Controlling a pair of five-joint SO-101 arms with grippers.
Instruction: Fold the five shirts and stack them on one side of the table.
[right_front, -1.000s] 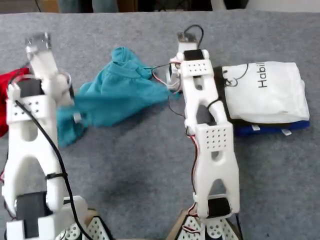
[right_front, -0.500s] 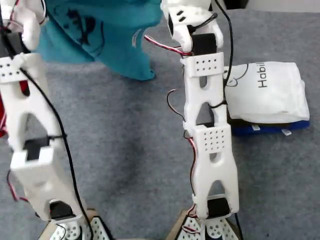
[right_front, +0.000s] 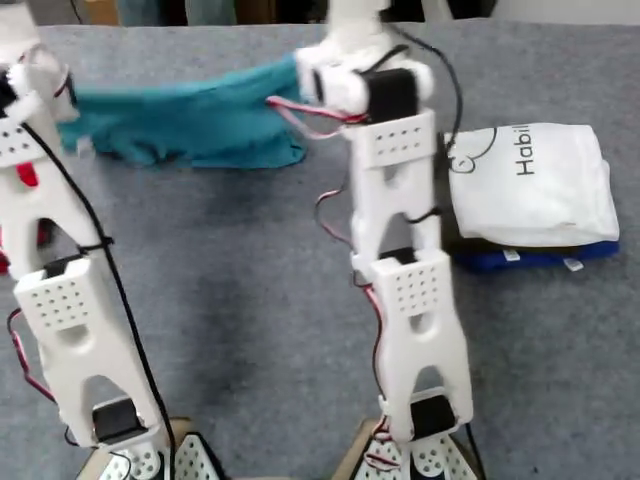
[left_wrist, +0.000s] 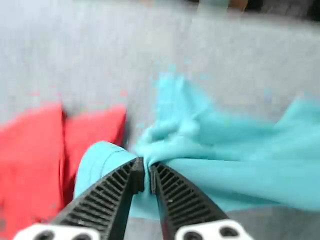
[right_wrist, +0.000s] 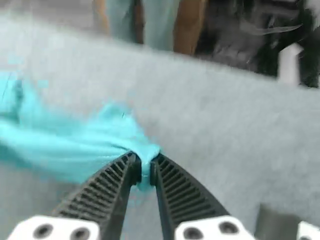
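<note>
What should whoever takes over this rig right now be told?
Left gripper: shut on one end of the teal shirt.
Right gripper: shut on the other end; the shirt is stretched between them across the far side of the table.
Red shirt: unfolded, beside the left arm.
Done: folded stack by the right arm, with the white shirt on top, the blue shirt at the bottom and a dark layer between.
Left: lay out and fold the teal shirt, fold the red one, then stack both.
</note>
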